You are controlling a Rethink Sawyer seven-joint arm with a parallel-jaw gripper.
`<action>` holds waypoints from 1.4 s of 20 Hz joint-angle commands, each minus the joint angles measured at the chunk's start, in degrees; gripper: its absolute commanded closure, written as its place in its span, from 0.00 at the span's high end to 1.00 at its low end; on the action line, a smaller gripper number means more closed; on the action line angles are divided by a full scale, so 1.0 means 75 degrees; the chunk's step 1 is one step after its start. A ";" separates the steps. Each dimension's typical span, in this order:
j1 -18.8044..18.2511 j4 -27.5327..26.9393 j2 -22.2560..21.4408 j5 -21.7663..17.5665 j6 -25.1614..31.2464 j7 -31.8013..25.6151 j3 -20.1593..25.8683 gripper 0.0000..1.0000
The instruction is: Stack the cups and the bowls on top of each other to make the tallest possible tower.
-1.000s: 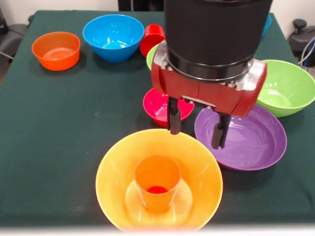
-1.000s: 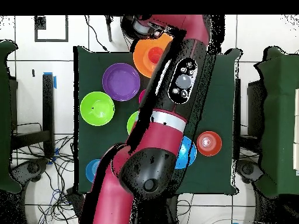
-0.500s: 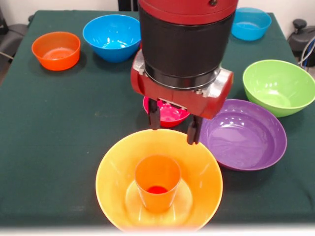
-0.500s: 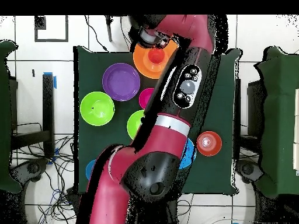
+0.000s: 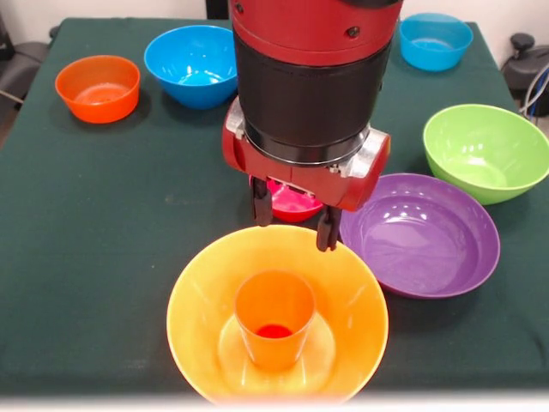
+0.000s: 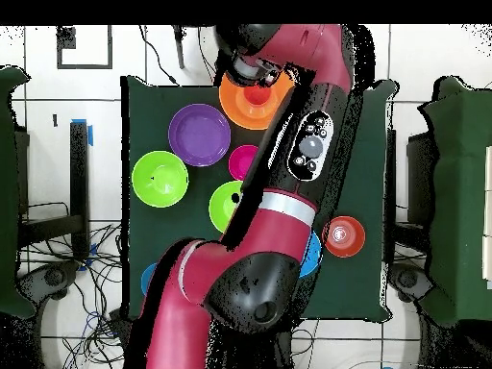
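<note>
Above the big orange bowl's (image 5: 206,292) far rim, the gripper (image 5: 290,217) hangs spread and empty, probably lining up over the orange cup (image 5: 274,319).

Orange cup (image 5: 274,330) upright inside big orange bowl (image 5: 197,300).

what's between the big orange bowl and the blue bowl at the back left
In the front view, the pink-red bowl lies between the big orange bowl and the blue bowl.

Glossy red arm (image 5: 313,21) with black wrist band, silver collar, dark fingers (image 5: 261,206).
</note>
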 commanded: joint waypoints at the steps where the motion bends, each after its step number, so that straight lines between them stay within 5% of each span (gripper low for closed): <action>1: 0.0183 0.0431 -0.0212 -0.0754 0.0139 -0.1559 0.1113 1.00; 3: 0.0217 0.0478 -0.0255 -0.0811 0.0213 -0.1511 0.1212 1.00; 6: 0.0502 0.1537 -0.1233 -0.1411 0.0320 -0.1644 0.1516 1.00; 9: -0.0041 0.0403 -0.0696 -0.1168 0.0743 -0.1948 0.1320 1.00; 11: 0.0068 -0.0064 -0.0326 -0.0820 0.0794 -0.1479 0.1152 1.00; 14: 0.0797 0.2138 -0.1753 -0.1682 0.0224 -0.1470 0.1939 1.00; 16: 0.0391 0.1790 -0.1733 -0.1944 0.0323 -0.2207 0.1881 1.00; 19: -0.0137 0.0281 -0.0718 -0.1507 0.0785 -0.2174 0.1598 1.00; 21: 0.0024 -0.0048 -0.0408 -0.1217 0.0683 -0.1577 0.1453 1.00; 23: 0.0394 0.0383 -0.0721 -0.1372 0.0476 -0.1026 0.1632 1.00; 26: 0.0424 0.1600 -0.1671 -0.2064 0.0263 -0.1836 0.2062 1.00; 28: -0.0001 0.1415 -0.1536 -0.2253 0.0128 -0.2666 0.2215 1.00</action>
